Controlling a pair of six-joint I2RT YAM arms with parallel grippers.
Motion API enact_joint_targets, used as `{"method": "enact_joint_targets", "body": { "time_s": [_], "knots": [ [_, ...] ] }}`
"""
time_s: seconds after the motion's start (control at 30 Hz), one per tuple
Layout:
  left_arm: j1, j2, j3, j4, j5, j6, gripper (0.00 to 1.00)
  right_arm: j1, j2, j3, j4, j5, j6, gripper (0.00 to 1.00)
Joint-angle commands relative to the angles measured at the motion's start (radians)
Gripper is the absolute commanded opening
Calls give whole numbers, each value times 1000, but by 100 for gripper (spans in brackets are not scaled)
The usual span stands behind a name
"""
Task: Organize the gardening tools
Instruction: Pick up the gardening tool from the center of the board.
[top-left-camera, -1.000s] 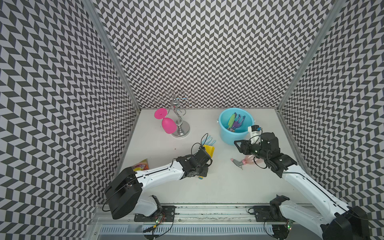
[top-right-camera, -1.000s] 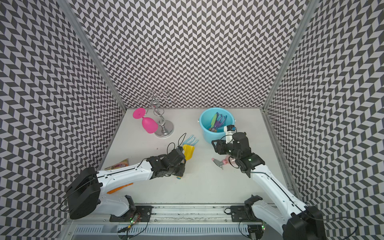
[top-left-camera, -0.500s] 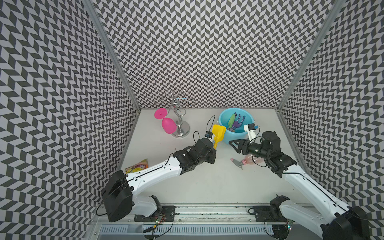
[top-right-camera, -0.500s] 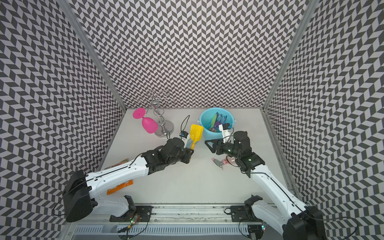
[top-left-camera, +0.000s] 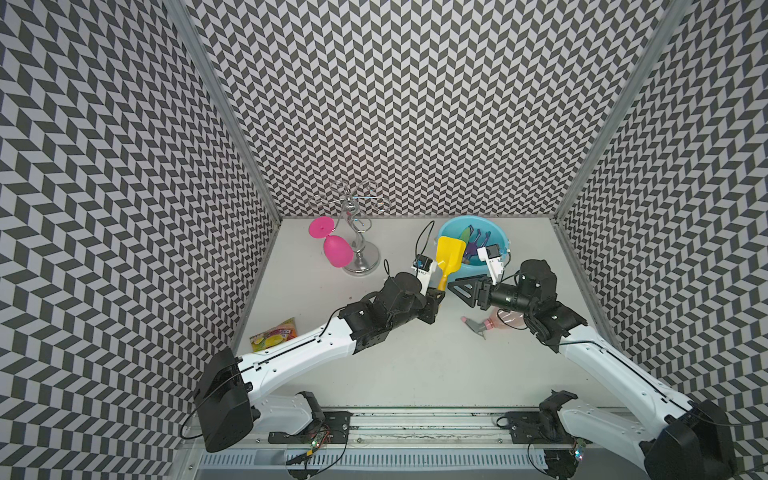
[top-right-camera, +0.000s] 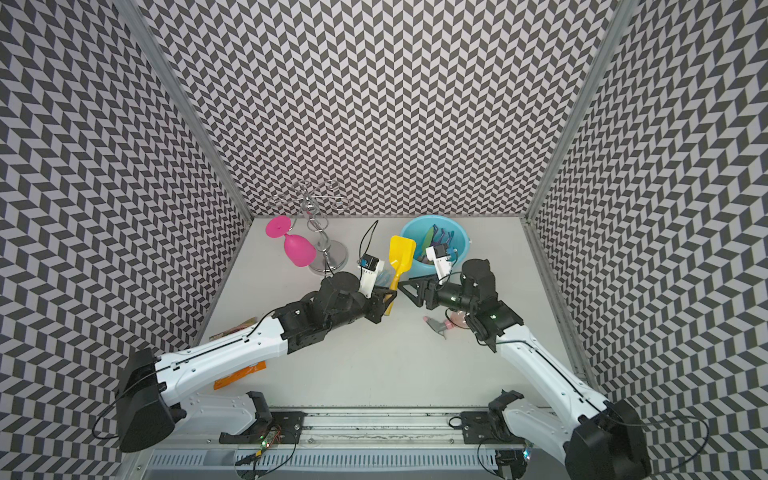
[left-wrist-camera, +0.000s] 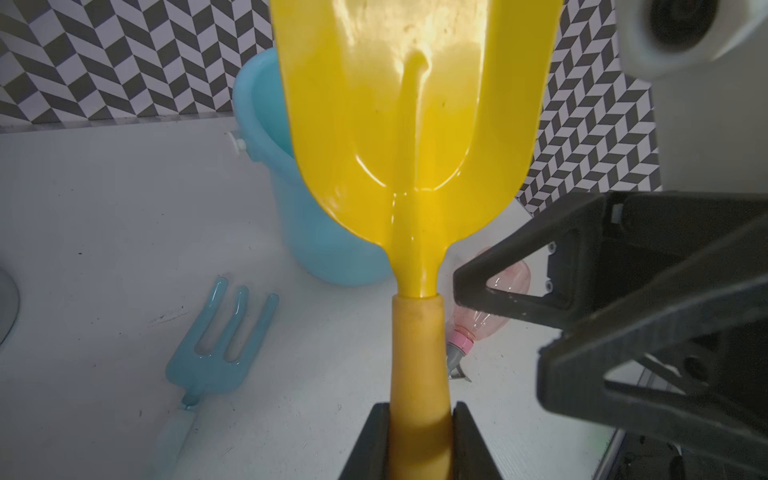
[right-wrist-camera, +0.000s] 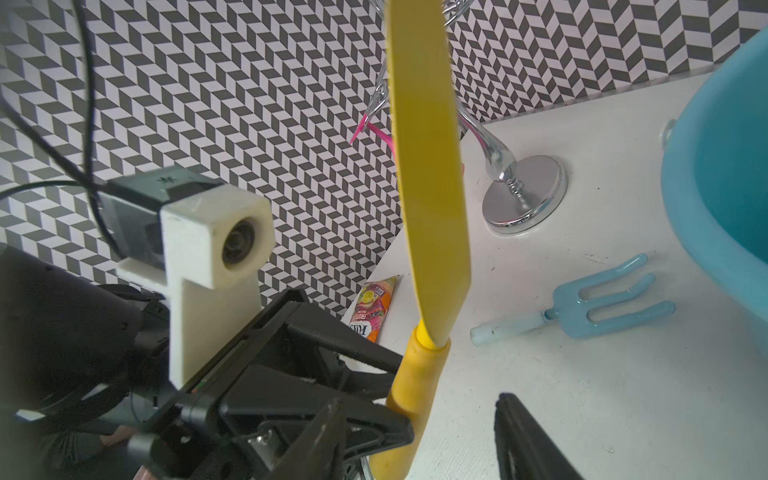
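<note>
My left gripper (top-left-camera: 436, 293) (left-wrist-camera: 419, 415) is shut on the handle of the yellow scoop (top-left-camera: 450, 253) (top-right-camera: 402, 251) (left-wrist-camera: 415, 124) (right-wrist-camera: 428, 166). The scoop is held upright, blade up, just in front of the blue bucket (top-left-camera: 505, 245) (top-right-camera: 467, 245). My right gripper (top-left-camera: 455, 289) (right-wrist-camera: 417, 405) stands open, its tips close beside the scoop's handle. A green trowel (top-left-camera: 465, 235) and a purple rake (top-left-camera: 473, 249) lie in the bucket. The pale blue fork (left-wrist-camera: 220, 345) (right-wrist-camera: 602, 299) lies flat on the table. The pink spray bottle (top-left-camera: 505, 320) (top-right-camera: 440, 326) lies under my right wrist.
A pink wine glass (top-left-camera: 334, 249) hangs upside down from a silver wire stand (top-left-camera: 361, 259) at the back left. An orange candy packet (top-left-camera: 274, 334) (right-wrist-camera: 374, 307) lies by the left wall. Patterned walls close in three sides.
My left gripper has lifted the yellow scoop off the table and carried it up and right toward the bucket. My right gripper has swung left toward the scoop's handle.
</note>
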Motion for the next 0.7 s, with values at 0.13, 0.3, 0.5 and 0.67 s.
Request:
{"method": "enact_joint_targets", "body": {
  "time_s": [0.13, 0.3, 0.5, 0.67],
  "knots": [
    [-31, -20, 33, 89, 21, 42, 8, 8, 19, 46, 93, -38, 16, 56],
    [-40, -20, 40, 91, 17, 50, 8, 8, 20, 51, 102, -45, 21, 52],
    [-47, -27, 34, 109, 13, 59, 8, 7, 17, 48, 105, -54, 28, 45],
    [-54, -30, 34, 115, 8, 72, 8, 8, 12, 46, 111, -53, 30, 41]
  ]
}}
